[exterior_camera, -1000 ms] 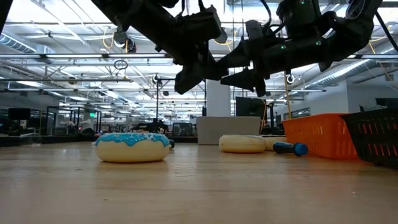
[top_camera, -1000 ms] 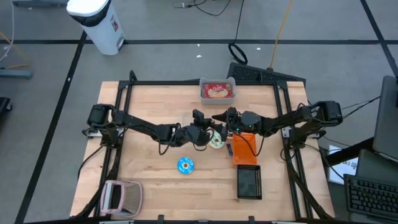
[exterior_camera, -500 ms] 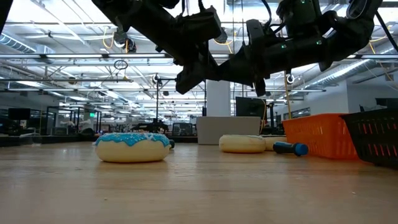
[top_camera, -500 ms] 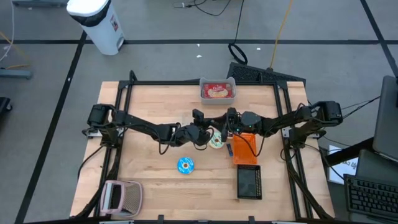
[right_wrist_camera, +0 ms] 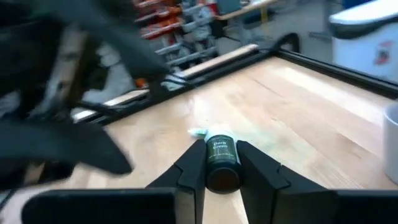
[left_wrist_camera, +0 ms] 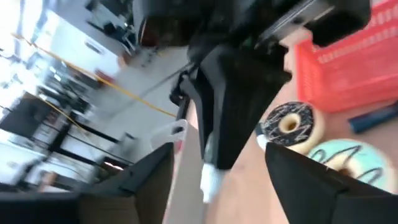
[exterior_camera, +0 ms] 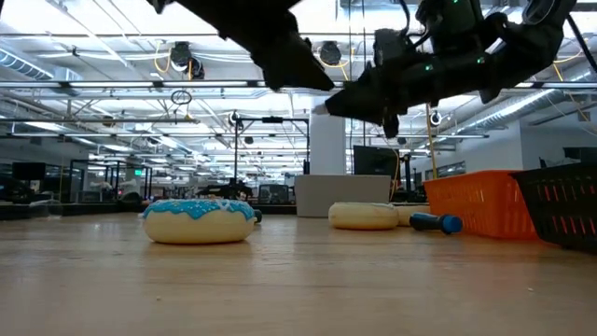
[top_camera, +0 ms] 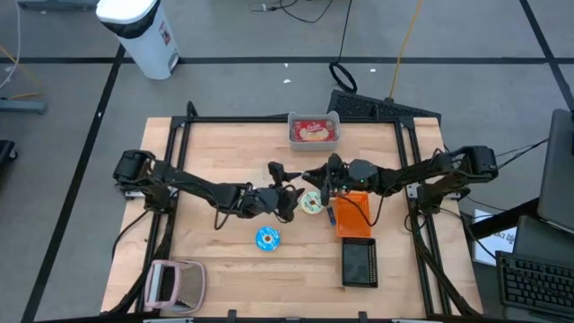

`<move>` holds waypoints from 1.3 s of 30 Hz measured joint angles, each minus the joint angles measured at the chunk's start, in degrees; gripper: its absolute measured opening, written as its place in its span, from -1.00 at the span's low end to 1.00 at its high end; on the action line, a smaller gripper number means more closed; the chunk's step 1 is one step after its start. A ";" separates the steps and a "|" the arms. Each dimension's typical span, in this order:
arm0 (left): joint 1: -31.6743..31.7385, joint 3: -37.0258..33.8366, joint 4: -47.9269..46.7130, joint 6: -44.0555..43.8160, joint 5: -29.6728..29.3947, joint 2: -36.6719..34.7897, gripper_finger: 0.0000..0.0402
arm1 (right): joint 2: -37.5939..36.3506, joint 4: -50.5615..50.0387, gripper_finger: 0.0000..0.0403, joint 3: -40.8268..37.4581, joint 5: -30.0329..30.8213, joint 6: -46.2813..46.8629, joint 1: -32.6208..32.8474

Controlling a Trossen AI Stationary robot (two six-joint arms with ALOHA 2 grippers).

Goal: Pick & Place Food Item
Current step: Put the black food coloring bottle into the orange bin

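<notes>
Above the table's middle, my right gripper [right_wrist_camera: 222, 148] is shut on a small dark cylinder with a white-lettered label [right_wrist_camera: 222, 163]. My left gripper [left_wrist_camera: 227, 186] faces it with fingers wide open and nothing between them; in the high view it [top_camera: 285, 199] stands just left of the right gripper [top_camera: 316, 178]. Below them two donuts lie flat on the table, a chocolate one [left_wrist_camera: 291, 124] and a mint one [left_wrist_camera: 339, 158]. A blue-iced donut [top_camera: 267, 238] lies nearer the front. My right gripper pinches the cylinder's two sides [right_wrist_camera: 211, 167] between its two fingers. The fingers come level from the table's right and lie along the cylinder, whose pale far end [right_wrist_camera: 198, 132] sticks out past the fingertips. The cylinder is lifted clear of the table.
An orange basket [top_camera: 352, 213] and a black basket [top_camera: 359, 263] stand right of the middle, with a small blue item [top_camera: 330, 215] beside them. A tray of red food [top_camera: 314, 131] sits at the far edge, a pink thing [top_camera: 176, 283] at the near left.
My right gripper has shut; its fingers stood apart a second ago. My left gripper has drawn back from the right gripper, rising and going toward the table's left and near side.
</notes>
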 joint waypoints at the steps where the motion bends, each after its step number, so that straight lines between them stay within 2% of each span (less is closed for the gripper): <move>1: 0.01 0.02 -2.06 -2.40 0.65 -1.06 0.32 | -1.32 -1.64 -0.71 0.00 -1.65 -0.73 0.09; 6: 2.72 0.02 -15.48 -16.02 7.96 -4.75 0.40 | -11.28 -16.63 -0.75 0.00 -6.12 -4.65 2.48; 9: 5.23 -2.02 -17.36 -21.54 12.32 -5.52 0.35 | -18.23 -29.05 -0.75 0.00 -6.09 -6.44 5.00; 13: 7.43 -8.75 -9.97 -24.27 14.53 -5.32 0.24 | -26.74 -44.36 -0.74 0.00 -6.12 -6.44 9.36; 18: 8.77 -18.70 9.74 -27.89 15.42 -5.34 0.12 | -34.03 -58.56 -0.74 0.00 -4.59 -2.04 14.28; 22: 8.69 -24.52 24.60 -30.41 15.18 -5.39 0.05 | -36.02 -66.61 -0.74 0.00 -4.44 1.77 16.30; 25: 8.71 -27.14 30.07 -32.54 15.00 -5.35 0.00 | -35.80 -71.03 -0.74 0.00 -4.43 2.41 17.16; 36: 8.18 -26.16 31.75 -35.22 15.12 -5.34 -0.07 | -33.05 -74.13 -0.73 -0.02 -4.54 -2.12 17.38; 39: 8.19 -25.86 31.85 -35.28 16.01 -5.34 -0.07 | -32.49 -74.17 -0.66 -0.02 -4.54 -2.26 17.38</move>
